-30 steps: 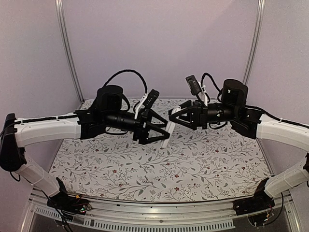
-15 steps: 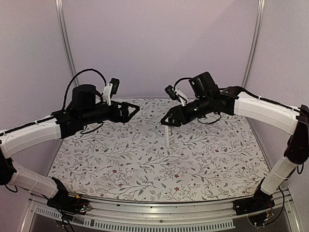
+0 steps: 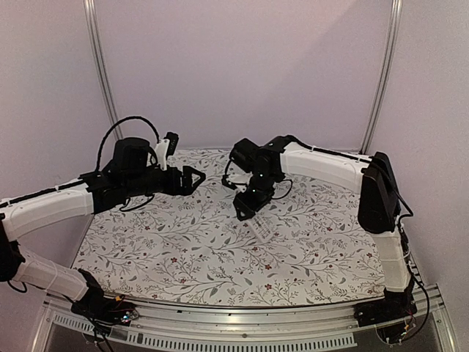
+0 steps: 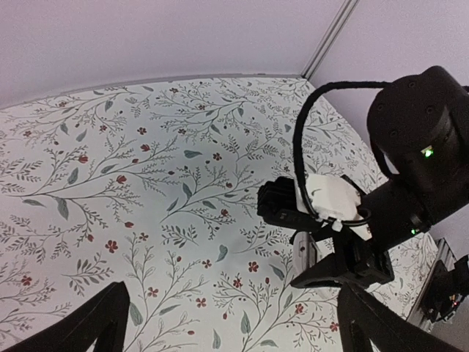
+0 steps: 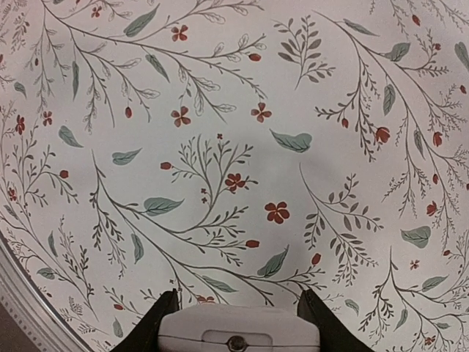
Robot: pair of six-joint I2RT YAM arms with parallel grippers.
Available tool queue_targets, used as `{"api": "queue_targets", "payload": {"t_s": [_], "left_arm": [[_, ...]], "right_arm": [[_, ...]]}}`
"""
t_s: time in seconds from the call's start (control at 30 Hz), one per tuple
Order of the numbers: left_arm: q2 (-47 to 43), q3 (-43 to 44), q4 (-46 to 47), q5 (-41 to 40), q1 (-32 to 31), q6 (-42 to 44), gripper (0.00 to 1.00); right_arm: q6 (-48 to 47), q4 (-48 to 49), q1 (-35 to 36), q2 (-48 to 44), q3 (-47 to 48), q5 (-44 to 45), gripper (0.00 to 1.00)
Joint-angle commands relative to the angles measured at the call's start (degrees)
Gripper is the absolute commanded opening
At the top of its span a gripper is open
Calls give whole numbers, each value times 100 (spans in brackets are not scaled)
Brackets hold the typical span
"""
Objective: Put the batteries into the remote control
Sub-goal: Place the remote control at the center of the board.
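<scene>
Two grippers work above the floral worktop (image 3: 322, 249). Right gripper (image 3: 245, 210): fingers (image 5: 163, 324) narrowed onto the remote control (image 3: 259, 229), clamping one end of the slim white bar. The bar slants down from the gripper; whether its lower end touches the worktop cannot be told. Left gripper (image 3: 198, 180): left of the remote control and well apart from it, fingers (image 4: 99, 323) spread wide, holding nothing. Only the right wrist view shows the clamped end between both fingers. Only the left wrist view shows the right arm (image 4: 410, 147) side-on.
</scene>
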Motion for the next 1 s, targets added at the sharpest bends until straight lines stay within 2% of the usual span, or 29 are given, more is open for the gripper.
{"api": "queue_targets", "payload": {"t_s": [0.0, 0.2, 0.37, 0.57, 0.8, 0.97], "left_arm": [[49, -84, -108, 15, 109, -8, 100], [88, -124, -91, 78, 111, 41, 99], [155, -121, -60, 93, 111, 48, 100], [194, -85, -68, 93, 120, 81, 100], [191, -75, -147, 22, 120, 107, 100], [195, -67, -157, 3, 120, 125, 100]], "right_arm": [[-295, -816, 202, 755, 638, 452, 24], [-425, -1208, 338, 1530, 1191, 840, 26], [-434, -1126, 332, 1706, 1212, 862, 30], [-413, -971, 338, 1816, 1217, 814, 43], [-408, -854, 337, 1849, 1222, 685, 52], [-417, -776, 322, 1784, 1187, 465, 64]]}}
